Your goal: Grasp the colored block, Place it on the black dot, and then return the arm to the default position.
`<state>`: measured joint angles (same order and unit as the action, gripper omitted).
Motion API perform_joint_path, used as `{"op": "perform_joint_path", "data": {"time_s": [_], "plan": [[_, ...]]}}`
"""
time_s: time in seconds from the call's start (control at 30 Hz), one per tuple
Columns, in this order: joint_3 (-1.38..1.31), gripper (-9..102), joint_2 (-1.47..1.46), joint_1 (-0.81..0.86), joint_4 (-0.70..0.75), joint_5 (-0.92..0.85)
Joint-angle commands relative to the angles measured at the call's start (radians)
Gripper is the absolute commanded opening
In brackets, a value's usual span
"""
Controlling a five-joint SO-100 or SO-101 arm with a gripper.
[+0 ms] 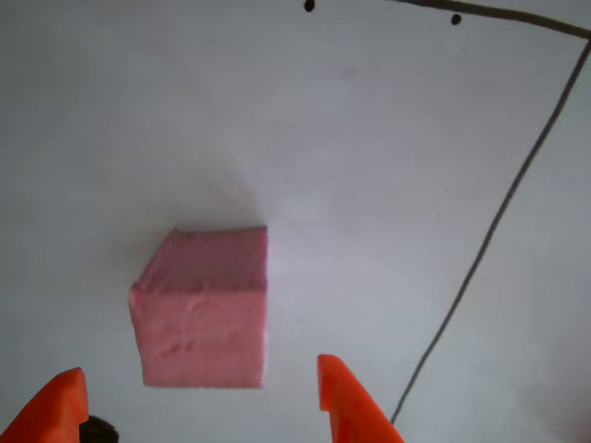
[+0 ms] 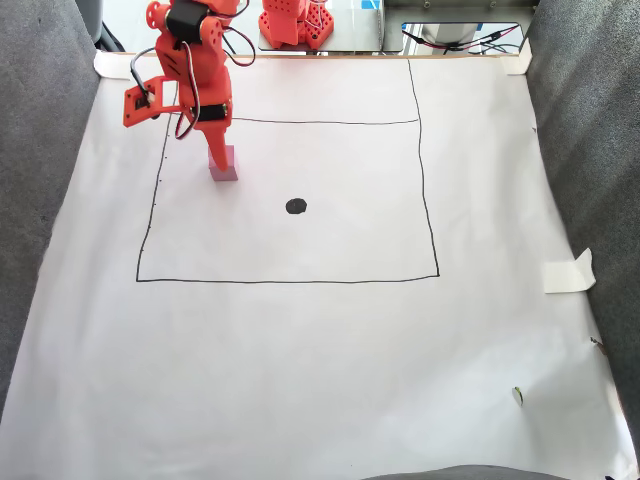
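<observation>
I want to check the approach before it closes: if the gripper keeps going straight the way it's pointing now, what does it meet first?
Most likely the pink cube. The gripper is open, its orange fingertips flanking the cube's near face, pointing down at the white paper. Depth is unclear.

Pink foam cube [image 1: 201, 309]: rough, slightly dented faces, resting flat on the white paper; in the fixed view [image 2: 224, 165] it sits at about ten o'clock from the black dot, near the left line of the drawn rectangle. Black dot [image 2: 296, 206]: small dark oval blotch with uneven edges, uncovered, well apart from the cube, roughly central in the lower part of the rectangle.
</observation>
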<state>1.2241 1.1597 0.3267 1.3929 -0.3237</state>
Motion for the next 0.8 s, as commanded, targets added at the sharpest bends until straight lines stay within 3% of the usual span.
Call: {"op": "perform_joint_path", "data": {"time_s": [0.0,0.77], "plan": [[-0.046,33,0.009,0.003,-0.017,0.009],[-0.046,31,-0.067,-0.018,-0.052,0.057]]}}
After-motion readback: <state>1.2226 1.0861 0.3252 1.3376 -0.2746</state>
